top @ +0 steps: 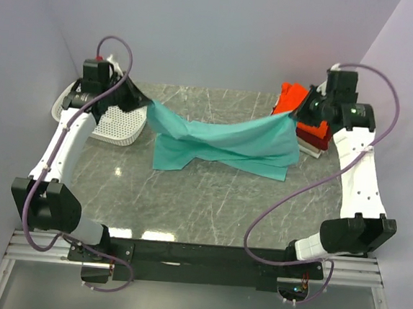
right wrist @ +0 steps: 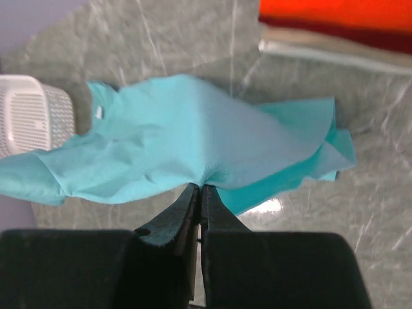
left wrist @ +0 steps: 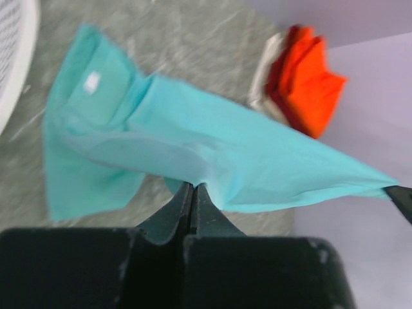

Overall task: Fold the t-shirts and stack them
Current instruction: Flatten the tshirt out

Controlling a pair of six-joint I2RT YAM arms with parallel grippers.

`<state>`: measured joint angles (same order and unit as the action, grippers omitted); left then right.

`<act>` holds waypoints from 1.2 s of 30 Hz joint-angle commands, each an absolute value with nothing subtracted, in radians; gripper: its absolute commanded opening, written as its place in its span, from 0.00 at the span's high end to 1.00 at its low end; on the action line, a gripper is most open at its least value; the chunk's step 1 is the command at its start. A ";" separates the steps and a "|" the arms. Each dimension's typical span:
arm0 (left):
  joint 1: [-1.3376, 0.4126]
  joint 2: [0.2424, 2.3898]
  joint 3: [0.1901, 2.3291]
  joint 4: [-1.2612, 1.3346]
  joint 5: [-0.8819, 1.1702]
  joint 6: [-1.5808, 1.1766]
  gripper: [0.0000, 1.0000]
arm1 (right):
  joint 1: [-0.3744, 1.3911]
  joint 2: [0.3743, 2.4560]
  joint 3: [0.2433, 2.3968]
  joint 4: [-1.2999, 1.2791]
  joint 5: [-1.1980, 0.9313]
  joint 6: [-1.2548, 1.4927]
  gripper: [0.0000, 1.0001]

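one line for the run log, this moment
left gripper: shut on teal t-shirt | right gripper: shut on teal t-shirt | teal t-shirt: stretched between both, lower part on table | folded stack: far right

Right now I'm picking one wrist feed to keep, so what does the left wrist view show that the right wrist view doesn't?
Only the left wrist view: the left gripper shut on the teal t-shirt's edge, and the right gripper's tip at the far corner. Only the right wrist view: the right gripper's own pinch up close, and a glare spot on the table. Both: the stretched teal shirt, the folded stack with orange-red on top, the white basket.
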<state>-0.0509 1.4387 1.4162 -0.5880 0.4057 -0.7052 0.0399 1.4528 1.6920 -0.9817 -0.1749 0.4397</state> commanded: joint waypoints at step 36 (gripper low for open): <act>0.052 1.109 1.512 -0.281 0.379 -0.883 1.00 | -0.023 1.123 1.797 -0.795 -0.075 0.420 1.00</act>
<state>0.0502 1.2018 1.4117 -0.3290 0.4522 -0.9207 -0.0158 1.1934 1.6745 -0.8646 -0.1333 0.4068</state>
